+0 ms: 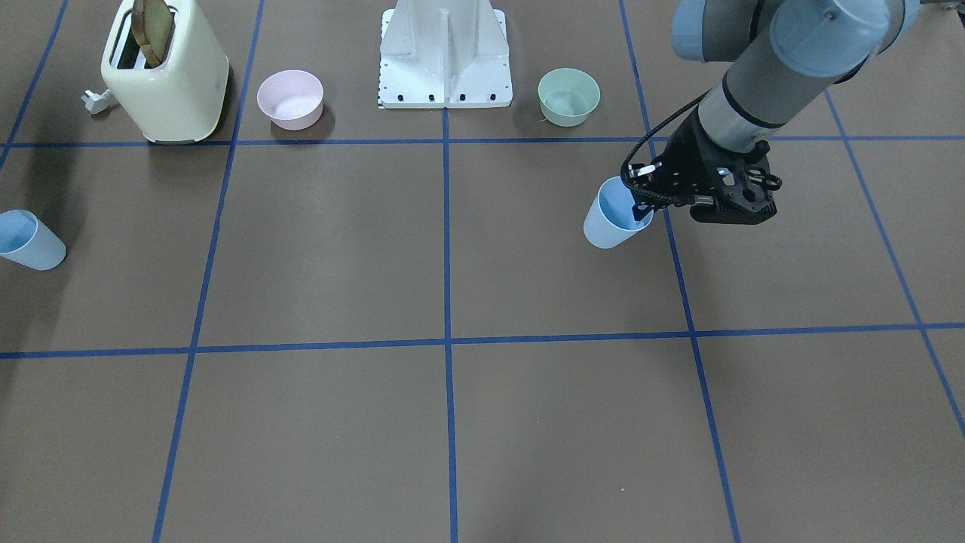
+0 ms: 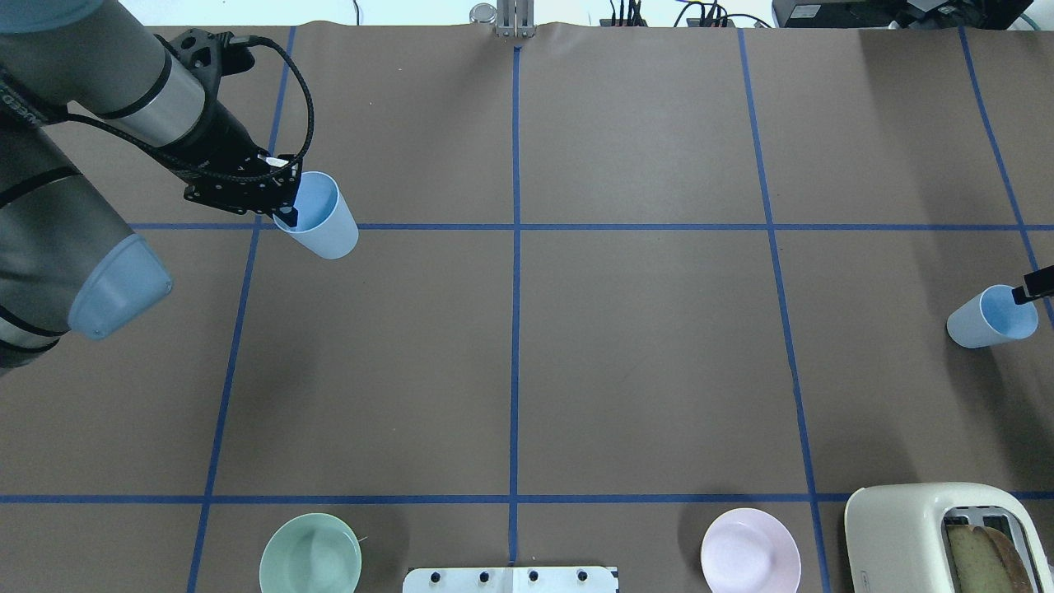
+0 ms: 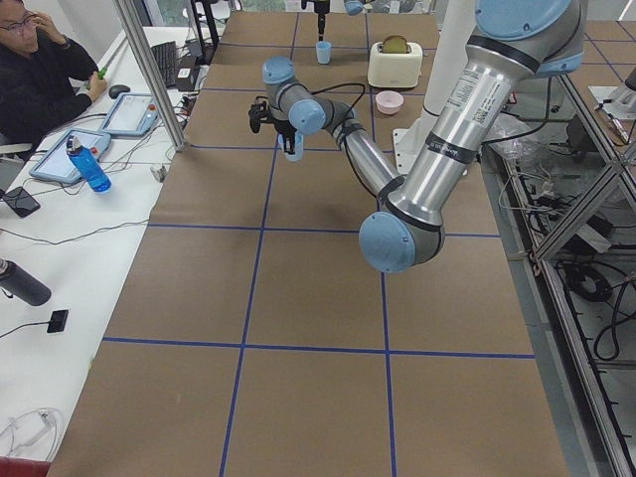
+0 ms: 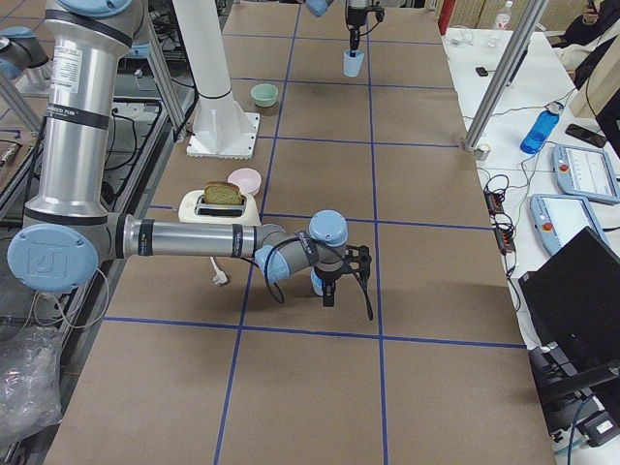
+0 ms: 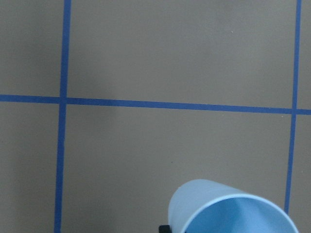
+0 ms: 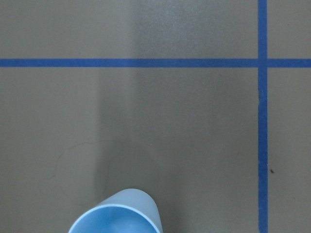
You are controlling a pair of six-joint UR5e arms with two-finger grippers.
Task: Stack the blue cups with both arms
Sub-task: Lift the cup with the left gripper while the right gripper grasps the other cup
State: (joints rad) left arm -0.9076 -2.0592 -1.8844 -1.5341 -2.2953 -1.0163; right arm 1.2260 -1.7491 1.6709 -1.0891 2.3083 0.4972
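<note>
Blue cup pinched by left hand — right hand cropped, cannot tell.

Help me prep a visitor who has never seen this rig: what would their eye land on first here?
Probably the grey left arm at the overhead view's upper left, its left gripper at the rim of a blue cup. Then the second blue cup at the far right edge, only the tip of the right gripper showing at its rim. A cream toaster holding toast sits at lower right.
</note>
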